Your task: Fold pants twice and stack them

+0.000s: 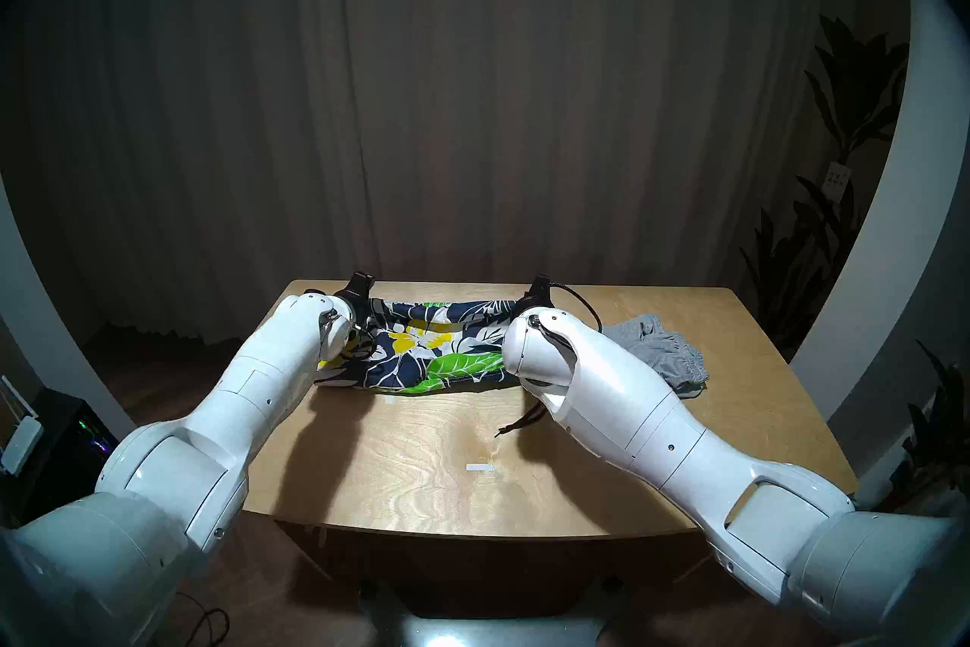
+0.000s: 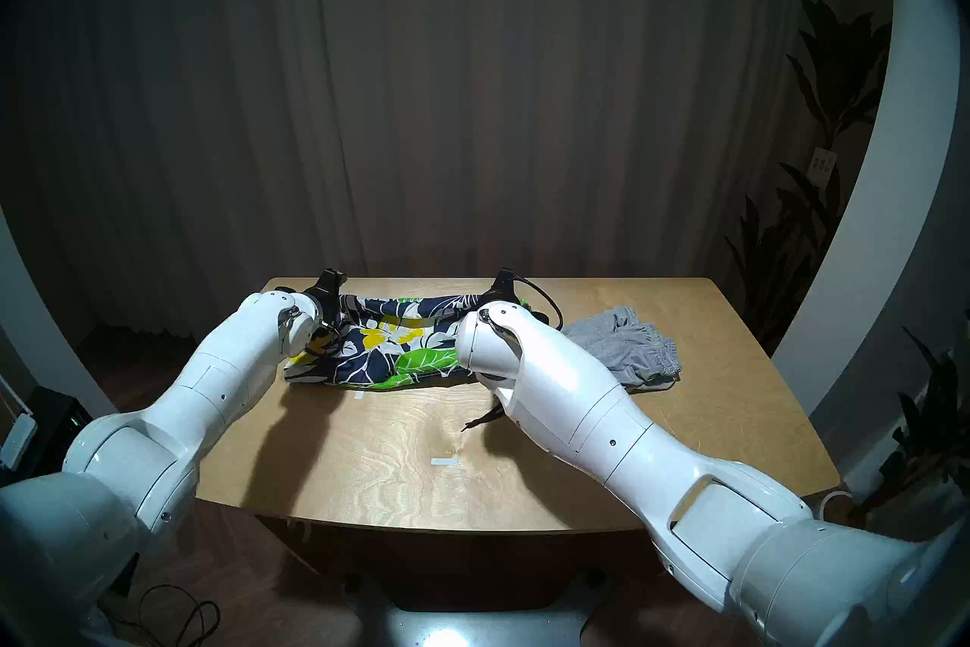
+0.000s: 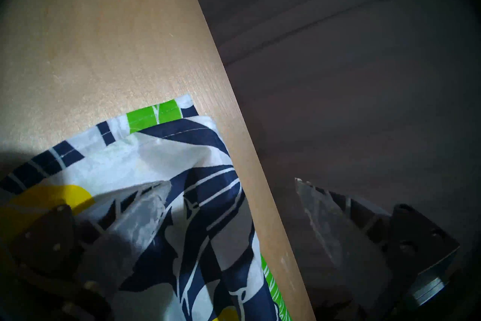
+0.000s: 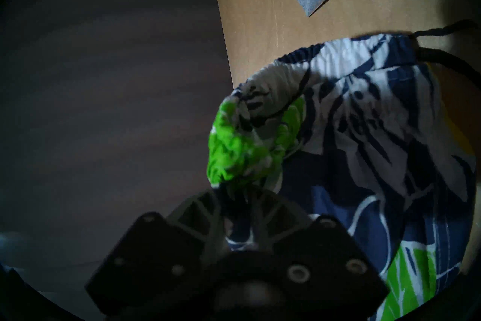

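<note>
- At the far left of the table [image 1: 420, 462], the left end effector [image 3: 231, 198] is standing released, its fingers [image 3: 145, 211] spread wide, one lying on the floral shorts [image 1: 420, 346], the other hanging past the table edge.
- Across the far middle, the floral shorts are lying folded, their drawstring [image 1: 517, 423] trailing forward.
- At their right end, the right end effector [image 4: 238, 198] is pinching the bunched waistband.
- Further right, the grey shorts [image 1: 656, 352] are lying apart.
</note>
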Motion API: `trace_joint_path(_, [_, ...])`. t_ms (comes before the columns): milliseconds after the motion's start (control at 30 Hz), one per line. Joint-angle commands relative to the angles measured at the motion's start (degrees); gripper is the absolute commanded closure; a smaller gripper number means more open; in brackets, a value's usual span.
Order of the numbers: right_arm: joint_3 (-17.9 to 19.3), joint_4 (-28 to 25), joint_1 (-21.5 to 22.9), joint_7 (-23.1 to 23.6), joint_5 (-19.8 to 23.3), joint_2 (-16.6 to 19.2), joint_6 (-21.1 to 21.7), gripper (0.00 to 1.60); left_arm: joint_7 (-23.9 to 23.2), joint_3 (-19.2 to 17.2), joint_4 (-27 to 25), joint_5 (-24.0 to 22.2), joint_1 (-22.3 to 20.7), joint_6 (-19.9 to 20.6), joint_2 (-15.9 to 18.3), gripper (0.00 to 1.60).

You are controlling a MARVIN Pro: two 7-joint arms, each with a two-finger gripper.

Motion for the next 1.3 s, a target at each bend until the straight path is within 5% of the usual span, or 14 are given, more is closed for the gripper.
trace_joint_path(0, [0.26, 1.71, 3.28, 1.54, -0.38, -2.84, 1.05, 0.00, -1.36, 0.34, 1.19, 1.00, -4.50, -0.37, -1.76, 0.00])
trace_joint_path(567, [1.23, 6.60, 6.23, 5.01, -0.02, -7.90, 3.44, 0.00, -6.91, 0.43, 6.23, 3.20, -7.99, -0.75, -2.06, 0.00])
trace_joint_path(1267, [5.49, -8.13, 2.19, 11.65, 5.29, -10.15, 8.07, 0.00, -25.84, -3.02, -3.15, 3.31, 1.58, 0.09, 6.34, 0.00])
